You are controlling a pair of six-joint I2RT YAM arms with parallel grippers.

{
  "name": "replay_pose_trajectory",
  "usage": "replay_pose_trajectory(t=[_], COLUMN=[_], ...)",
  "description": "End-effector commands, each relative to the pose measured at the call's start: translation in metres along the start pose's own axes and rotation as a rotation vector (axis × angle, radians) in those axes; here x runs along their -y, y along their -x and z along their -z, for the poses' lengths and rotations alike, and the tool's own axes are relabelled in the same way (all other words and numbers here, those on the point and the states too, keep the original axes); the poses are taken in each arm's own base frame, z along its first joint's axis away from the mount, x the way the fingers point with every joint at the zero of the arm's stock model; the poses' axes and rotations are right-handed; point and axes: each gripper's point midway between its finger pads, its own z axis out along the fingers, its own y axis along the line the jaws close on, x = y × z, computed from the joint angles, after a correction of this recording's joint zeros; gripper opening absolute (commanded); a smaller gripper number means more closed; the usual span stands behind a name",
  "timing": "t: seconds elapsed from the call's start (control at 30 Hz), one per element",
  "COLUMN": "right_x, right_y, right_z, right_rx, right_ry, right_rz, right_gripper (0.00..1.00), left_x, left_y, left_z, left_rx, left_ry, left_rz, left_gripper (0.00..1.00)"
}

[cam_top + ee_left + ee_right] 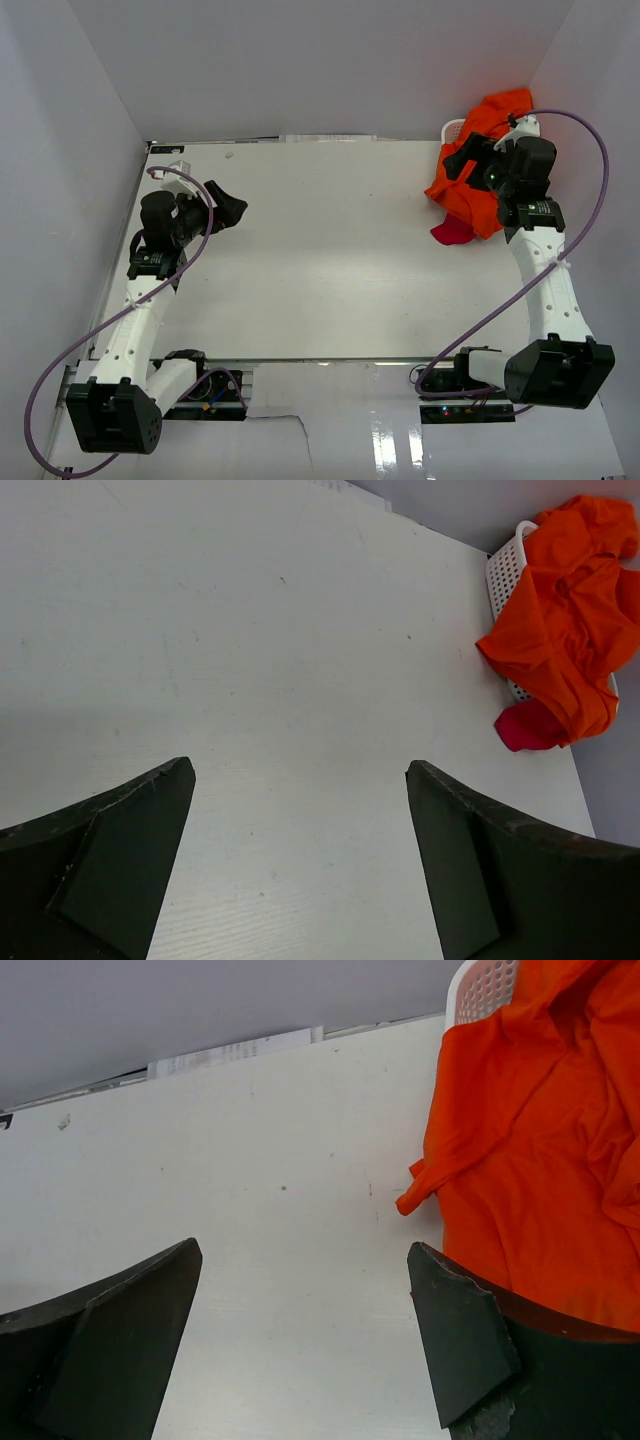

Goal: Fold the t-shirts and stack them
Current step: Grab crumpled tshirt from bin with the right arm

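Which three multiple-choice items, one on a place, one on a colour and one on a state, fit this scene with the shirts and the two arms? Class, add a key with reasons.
1. Where is the orange t-shirt?
A. In the middle, between the arms.
B. At the far right corner of the table, draped over the white basket.
C. By the left arm's base.

2. What colour is the smaller cloth peeking from under it?
A. Blue.
B. Green.
C. Crimson-magenta.

3. How do the left end effector and the right end effector stand?
A. Both open, gripping nothing.
B. Both shut on cloth.
C. Left shut, right open.

Key:
1 B, the top view shows it hanging over the basket in that corner.
2 C, a crimson-magenta edge shows below the orange.
3 A, each wrist view shows bare table between wide-apart fingers.
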Motion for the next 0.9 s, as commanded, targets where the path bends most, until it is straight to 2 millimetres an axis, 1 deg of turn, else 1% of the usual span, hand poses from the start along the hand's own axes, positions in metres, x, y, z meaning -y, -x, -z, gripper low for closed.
replay_pose_trajectory(t=[0.0, 0.17, 0.2, 0.23, 0.3, 0.33, 0.37, 0.4, 0.43, 0.47, 0.53, 0.57, 0.63, 0.67, 0.7, 0.73, 0.77, 0.83, 0.87], right_x=[-0.007, 0.001, 0.012, 0.016, 0.026, 0.034, 0.036, 0.039, 0.044, 0.047, 0.059, 0.066, 0.079, 0.079, 0.091, 0.093, 0.097, 0.102, 0.106], right_y=[0.020, 0.020, 0.010, 0.010, 0.005, -0.007, -0.002, -0.002, -0.016, -0.005, -0.011, -0.015, -0.015, 0.003, -0.011, -0.011, -0.008, -0.008, -0.013], right_z=[0.002, -0.004, -0.009, -0.014, -0.018, -0.022, -0.024, -0.026, -0.030, -0.032, -0.040, -0.052, -0.065, -0.070, -0.085, -0.092, -0.105, -0.115, -0.125], right_rx=[0.059, 0.074, 0.067, 0.093, 0.110, 0.098, 0.140, 0.154, 0.141, 0.209, 0.230, 0.220, 0.197, 0.221, 0.162, 0.148, 0.141, 0.129, 0.114], right_ry=[0.015, -0.011, -0.056, -0.066, -0.097, -0.117, -0.121, -0.128, -0.132, -0.147, -0.186, -0.207, -0.268, -0.279, -0.320, -0.325, -0.333, -0.352, -0.358], right_rz=[0.003, 0.021, 0.006, 0.006, 0.035, 0.038, 0.047, 0.068, 0.073, 0.079, 0.075, 0.070, 0.071, 0.071, 0.066, 0.066, 0.064, 0.060, 0.062], right_gripper=[0.90, 0.90, 0.91, 0.91, 0.90, 0.90, 0.90, 0.90, 0.90, 0.90, 0.90, 0.90, 0.90, 0.90, 0.91, 0.91, 0.92, 0.93, 0.94], left_x=[0.009, 0.010, 0.010, 0.009, 0.009, 0.009, 0.010, 0.010, 0.010, 0.010, 0.010, 0.010, 0.010, 0.009, 0.009, 0.008, 0.008, 0.008, 0.007], left_y=[0.007, 0.007, 0.006, 0.006, 0.006, 0.005, 0.006, 0.006, 0.005, 0.005, 0.004, 0.004, 0.004, 0.003, 0.002, 0.002, 0.001, 0.000, 0.000], left_z=[0.006, 0.006, 0.006, 0.006, 0.005, 0.005, 0.005, 0.006, 0.005, 0.005, 0.004, 0.004, 0.004, 0.003, 0.004, 0.003, 0.002, 0.001, 0.000], left_rx=[0.030, 0.026, 0.024, 0.023, 0.023, 0.021, 0.021, 0.022, 0.020, 0.020, 0.016, 0.012, 0.012, 0.010, 0.008, 0.007, 0.005, -0.001, -0.004], left_ry=[-0.031, -0.036, -0.036, -0.036, -0.036, -0.037, -0.040, -0.041, -0.043, -0.043, -0.044, -0.044, -0.046, -0.043, -0.042, -0.042, -0.042, -0.041, -0.041], left_rz=[-0.026, -0.024, -0.024, -0.022, -0.023, -0.023, -0.024, -0.023, -0.024, -0.024, -0.023, -0.022, -0.022, -0.021, -0.020, -0.020, -0.019, -0.017, -0.013], left_gripper=[0.98, 0.98, 0.98, 0.98, 0.98, 0.98, 0.98, 0.98, 0.98, 0.98, 0.98, 0.98, 0.98, 0.98, 0.98, 0.98, 0.98, 0.98, 0.98])
